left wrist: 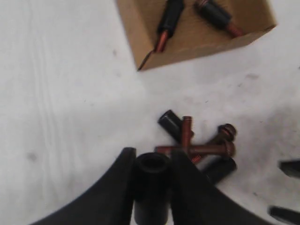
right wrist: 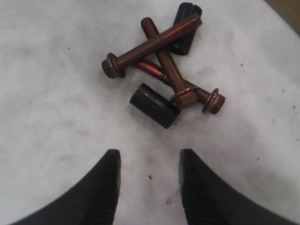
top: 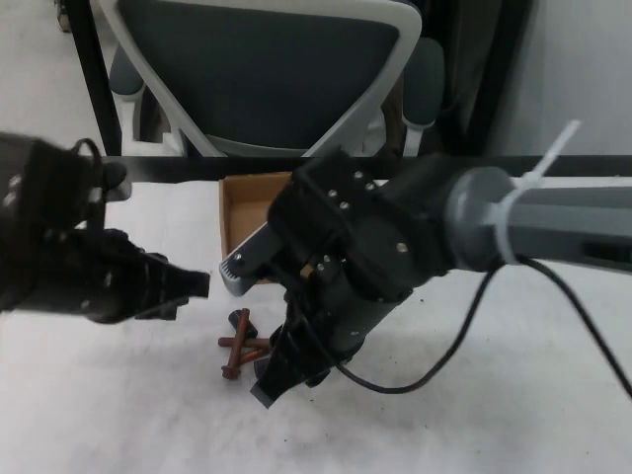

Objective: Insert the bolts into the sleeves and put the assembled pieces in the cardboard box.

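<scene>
Left claw pinches a black sleeve; right claw hangs spread above the jumbled bolts on the surface; two assembled pieces lie in the cardboard box.

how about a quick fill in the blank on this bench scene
The left gripper is shut on a black ____.
The cardboard box holds ____ assembled pieces.
The right gripper hangs open above ____ loose bolts.
Missing: sleeve; two; three.
</scene>
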Motion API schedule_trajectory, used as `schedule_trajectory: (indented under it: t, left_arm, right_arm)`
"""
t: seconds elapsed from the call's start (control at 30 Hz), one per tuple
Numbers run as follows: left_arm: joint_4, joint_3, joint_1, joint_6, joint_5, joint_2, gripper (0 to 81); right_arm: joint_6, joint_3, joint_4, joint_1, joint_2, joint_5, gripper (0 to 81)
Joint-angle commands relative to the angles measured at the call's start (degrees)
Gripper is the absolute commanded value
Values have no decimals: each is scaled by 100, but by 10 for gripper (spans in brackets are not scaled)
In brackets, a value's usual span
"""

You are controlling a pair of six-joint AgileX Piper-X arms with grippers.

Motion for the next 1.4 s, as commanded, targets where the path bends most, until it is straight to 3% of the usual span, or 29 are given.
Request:
schedule_trajectory:
  t: [0.0,0.27,0.43,0.67,1.27,1.37]
  left_arm:
    - [-1476,1344,-263,-268,273,-1347,5]
    - [-3399,3309,-1279,-247,-213,-3553,6]
    - [-4351,4234,-1925,157,-866,-4457,8]
    - [-4710,4403,-2529,1056,-1492,-4823,8]
    - [-4876,4403,-2555,1459,-1445,-4823,8]
    - [-4876,4403,-2555,1463,-1445,-4823,8]
  right_arm:
    - [-89,-273,225,-22,292,-21,385]
    - [-89,-484,223,-22,339,-21,385]
    - [-272,-754,196,-22,339,-21,387]
    - [-693,-1020,230,-22,363,-21,387]
    - [-984,-2139,1090,-29,1838,390,387]
    - [-1089,-2151,1074,-29,1925,662,343]
